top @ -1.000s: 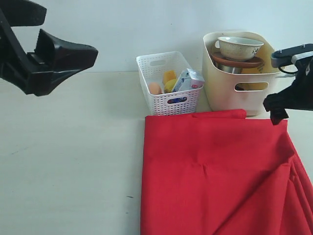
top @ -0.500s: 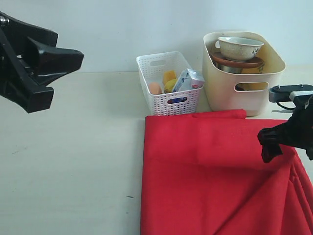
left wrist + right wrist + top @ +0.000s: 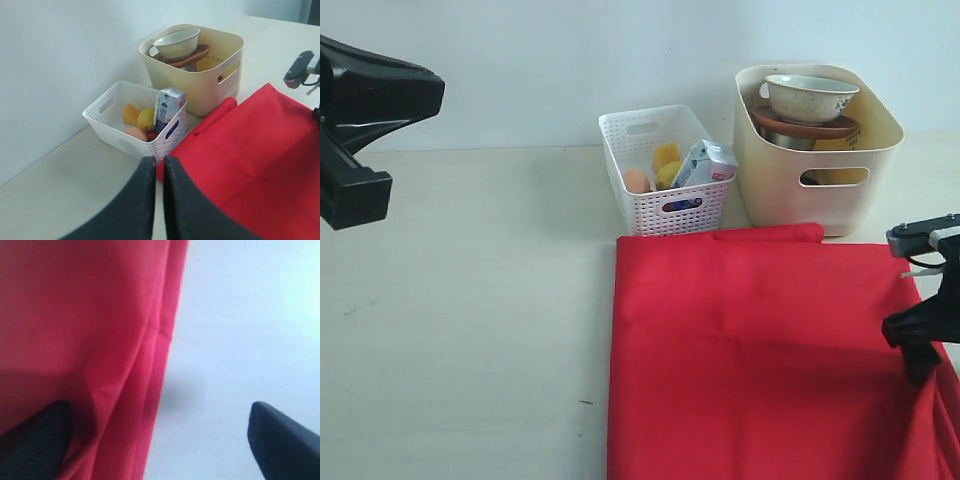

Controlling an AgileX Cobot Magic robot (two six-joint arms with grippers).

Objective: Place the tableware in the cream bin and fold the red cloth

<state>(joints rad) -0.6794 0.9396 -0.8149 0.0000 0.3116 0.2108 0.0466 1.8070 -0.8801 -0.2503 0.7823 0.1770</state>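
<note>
Bowl (image 3: 810, 97) and plate (image 3: 808, 128) sit in cream bin (image 3: 775, 190); folding step looks in hand. Right fingers (image 3: 40, 437) apart, straddling red cloth (image 3: 750, 340) edge, one over fabric, one over bare tabletop (image 3: 470, 300). Left fingers (image 3: 145, 185) together, empty, well away. Next likely: lower, pinch edge, carry across.

Cream table sitting against a bare wall.
A plain, pale bluish-white wall (image 3: 520, 60) is rising straight behind the table (image 3: 460, 300); soft light is falling evenly over both, throwing only faint shadows, and a small dark speck (image 3: 584, 402) is showing on the tabletop.
</note>
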